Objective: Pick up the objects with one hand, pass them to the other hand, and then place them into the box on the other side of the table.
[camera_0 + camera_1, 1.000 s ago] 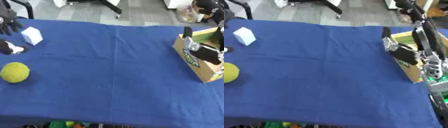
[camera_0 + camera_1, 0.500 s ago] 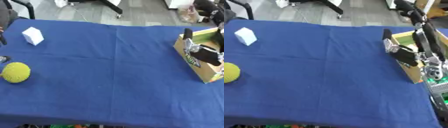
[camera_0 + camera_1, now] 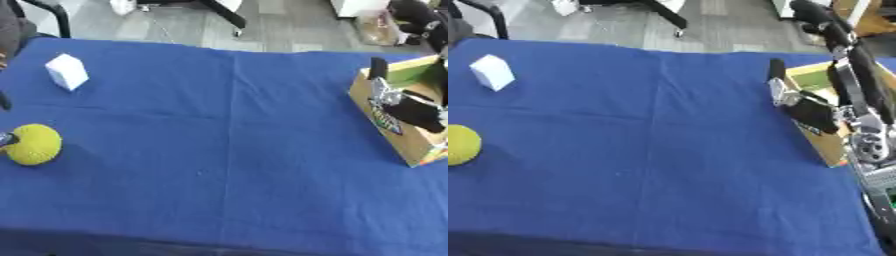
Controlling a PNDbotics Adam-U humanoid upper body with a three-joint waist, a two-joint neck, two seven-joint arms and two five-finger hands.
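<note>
A yellow-green ball (image 3: pixel 33 145) lies on the blue cloth at the far left. Behind it stands a small white block (image 3: pixel 67 71). At the right edge sits an open cardboard box (image 3: pixel 398 137) with a green inside. My right hand (image 3: pixel 808 111) is held up in the air in front of the box with its dark fingers stretched out, its thumb up, and nothing in it. Of my left hand a dark fingertip (image 3: pixel 3 100) shows at the left edge, above the ball. Its dark and light thumb (image 3: pixel 5 139) peeks in at the edge, touching the ball.
The blue cloth (image 3: pixel 219 150) covers the whole table between the ball and the box. Past the far edge are grey floor and chair legs (image 3: pixel 219 10). My right arm (image 3: pixel 855 75) comes up from the lower right in front of the box.
My left hand has drawn away from the upper left corner and nearly out of the picture. Its black and white thumb is now almost out of view. The right hand stays up in front of the box.
</note>
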